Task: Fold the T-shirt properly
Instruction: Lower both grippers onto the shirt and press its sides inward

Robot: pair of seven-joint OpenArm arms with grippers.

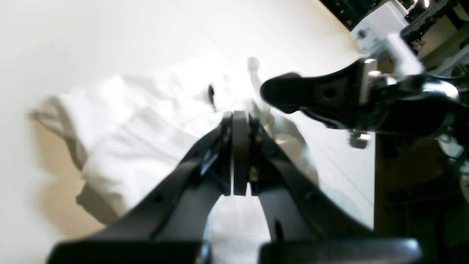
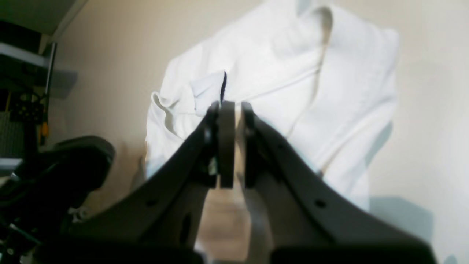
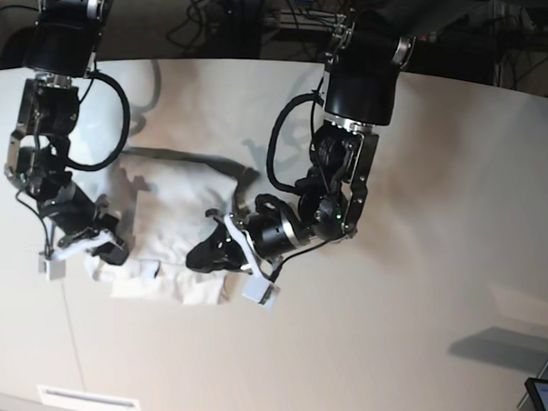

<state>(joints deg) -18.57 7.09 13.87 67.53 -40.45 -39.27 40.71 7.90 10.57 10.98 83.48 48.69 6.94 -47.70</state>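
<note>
White cotton, bunched between two closed grippers.
At base-view left the right gripper (image 3: 108, 246) sat shut at the T-shirt's (image 3: 178, 206) near-left edge; the shirt's long axis ran across the table (image 3: 419, 221) to the left gripper (image 3: 204, 255), also shut; whether either pinched fabric was unclear.

Both wrist views are soft and blurred, glare washing out the large plain white cotton T-shirt (image 1: 146, 121) (folds barely readable); grey shadows fall left of it.
</note>
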